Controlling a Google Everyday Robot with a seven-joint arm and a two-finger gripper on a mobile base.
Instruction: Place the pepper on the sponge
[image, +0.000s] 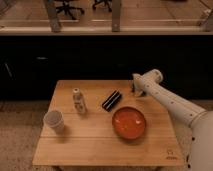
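Note:
My gripper (135, 90) is low over the back right corner of the wooden table (100, 145), at the end of the white arm (170, 102) that reaches in from the right. I cannot make out the pepper anywhere; it may be hidden at the gripper. No blue sponge shows either. A dark oblong item (111, 99) with a pale stripe lies just left of the gripper, apart from it.
An orange bowl (129, 122) sits right of the table's middle, in front of the gripper. A pale shaker-like bottle (78, 100) stands left of centre and a white cup (54, 120) stands near the left edge. Dark cabinets run behind the table.

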